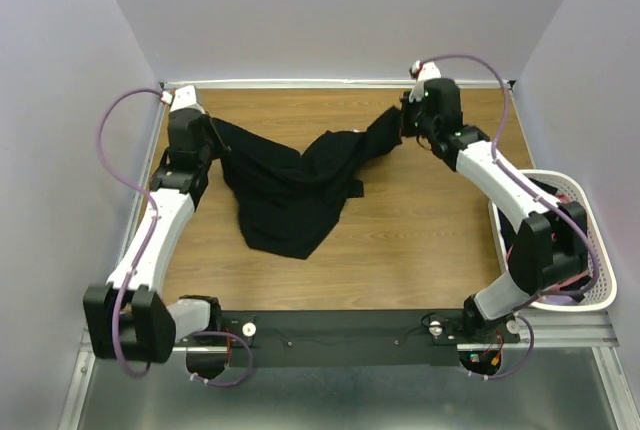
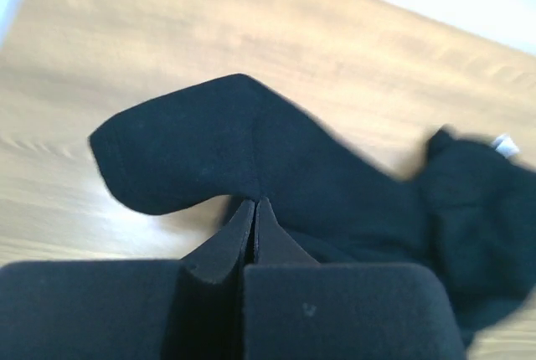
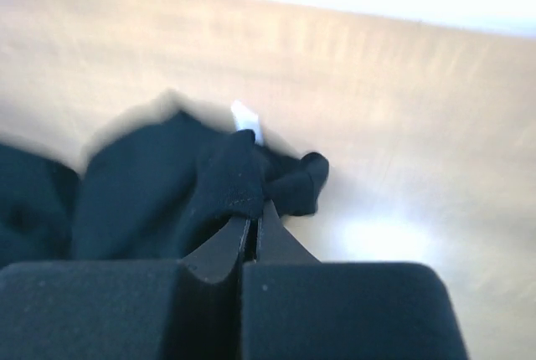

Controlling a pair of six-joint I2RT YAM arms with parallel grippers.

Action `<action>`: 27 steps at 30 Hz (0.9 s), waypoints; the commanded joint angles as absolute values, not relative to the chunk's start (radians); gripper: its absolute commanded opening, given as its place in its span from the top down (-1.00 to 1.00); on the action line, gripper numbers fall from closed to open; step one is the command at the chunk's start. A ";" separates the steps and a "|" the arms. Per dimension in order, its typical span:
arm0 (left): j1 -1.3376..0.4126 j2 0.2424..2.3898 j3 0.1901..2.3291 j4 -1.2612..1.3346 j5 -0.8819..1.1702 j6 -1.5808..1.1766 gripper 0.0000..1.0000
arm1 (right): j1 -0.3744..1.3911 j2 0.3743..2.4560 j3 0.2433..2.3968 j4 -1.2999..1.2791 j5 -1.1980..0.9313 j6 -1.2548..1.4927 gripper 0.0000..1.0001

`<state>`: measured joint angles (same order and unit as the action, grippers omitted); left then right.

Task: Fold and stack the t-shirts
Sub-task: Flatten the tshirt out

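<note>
A plain black t-shirt [image 1: 295, 190] hangs between my two grippers over the far half of the wooden table, sagging in the middle with its lower part on the table. My left gripper [image 1: 212, 133] is shut on one edge of the shirt at the far left; the cloth [image 2: 251, 151] fans out past its tips [image 2: 255, 203]. My right gripper [image 1: 405, 122] is shut on another edge at the far right; the bunched cloth [image 3: 209, 184] with a white label [image 3: 246, 119] sits at its tips [image 3: 255, 213]. Some salmon-red cloth shows in the basket.
A white mesh basket [image 1: 590, 250] stands at the right edge of the table, beside the right arm. The wooden table [image 1: 420, 230] has a raised white rim along the back. Grey walls close in on three sides.
</note>
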<state>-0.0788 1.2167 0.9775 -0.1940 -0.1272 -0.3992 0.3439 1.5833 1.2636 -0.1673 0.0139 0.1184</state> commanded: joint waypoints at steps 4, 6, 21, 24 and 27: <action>-0.064 1.006 1.164 -0.368 -0.112 -0.383 1.00 | 0.341 1.595 1.661 -0.183 0.063 0.017 0.99; -0.066 0.973 1.210 -0.408 -0.057 -0.400 1.00 | 0.341 1.617 1.738 -0.187 0.032 0.024 0.99; -0.066 0.920 1.354 -0.391 -0.199 -0.322 1.00 | 0.336 1.468 1.680 -0.176 0.319 -0.099 0.99; -0.064 1.041 1.408 -0.368 -0.195 -0.313 1.00 | 0.327 1.511 1.704 -0.179 0.373 -0.135 0.99; -0.064 1.177 1.495 -0.345 -0.155 -0.327 1.00 | 0.310 1.554 1.764 -0.179 0.412 -0.140 0.99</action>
<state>-0.0711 1.0279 1.4128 -0.4122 -0.1570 -0.3397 0.3294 1.5238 1.7020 -0.2081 0.2832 -0.0887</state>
